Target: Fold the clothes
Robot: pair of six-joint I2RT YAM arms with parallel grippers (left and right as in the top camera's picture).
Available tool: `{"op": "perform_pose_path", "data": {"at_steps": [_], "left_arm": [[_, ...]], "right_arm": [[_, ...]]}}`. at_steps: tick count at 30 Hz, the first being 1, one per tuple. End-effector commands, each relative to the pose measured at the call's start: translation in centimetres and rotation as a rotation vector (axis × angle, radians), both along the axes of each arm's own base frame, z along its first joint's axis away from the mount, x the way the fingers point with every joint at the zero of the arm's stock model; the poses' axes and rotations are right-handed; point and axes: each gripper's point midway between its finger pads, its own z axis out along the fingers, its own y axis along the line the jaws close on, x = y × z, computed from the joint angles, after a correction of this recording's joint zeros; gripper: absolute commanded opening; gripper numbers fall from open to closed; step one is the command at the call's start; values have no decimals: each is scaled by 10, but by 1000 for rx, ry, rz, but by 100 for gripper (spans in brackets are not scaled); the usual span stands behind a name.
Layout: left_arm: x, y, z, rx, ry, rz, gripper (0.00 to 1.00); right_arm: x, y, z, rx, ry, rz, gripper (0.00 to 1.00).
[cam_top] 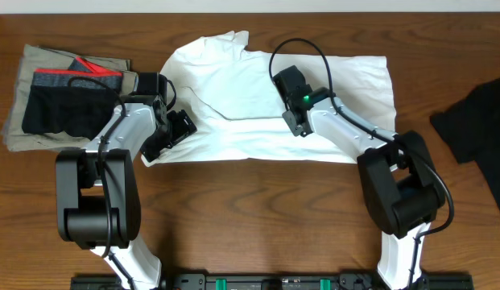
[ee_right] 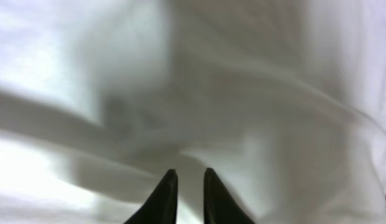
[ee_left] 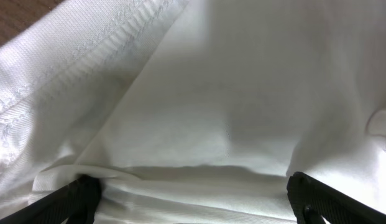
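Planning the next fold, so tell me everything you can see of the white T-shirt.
The white T-shirt is thin, wrinkly cloth, spread wide across the wooden table, partly folded over itself, with a stitched hem in view. The open left end effector is at its left edge; the right end effector, nearly closed, sits over its middle, grip unclear.

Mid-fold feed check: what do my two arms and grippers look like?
The left arm and right arm match: white links, bulky black joint housings. A black cable loops above the right wrist, where a green light glows. The left gripper has blunt black fingers; the right gripper has tapered black ones.
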Motion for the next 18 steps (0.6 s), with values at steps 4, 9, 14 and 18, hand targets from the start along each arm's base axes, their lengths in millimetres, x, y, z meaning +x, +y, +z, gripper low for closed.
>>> {"op": "perform_pose_path", "data": {"at_steps": [4,9,14,18], "left_arm": [[-11,9,-14,28,48,17,98],[-11,9,-14,28,48,17,98],[-10,9,-13,28,46,17,98],[-10,9,-13,28,45,17,98]], "right_arm": [[15,-46,-3,-85,-41,-111,13],[22,-80,23,-113,-90,-289,28],[8,-71,70,28,-17,-337,28],[-12,-60,111,105,31,-273,35]]}}
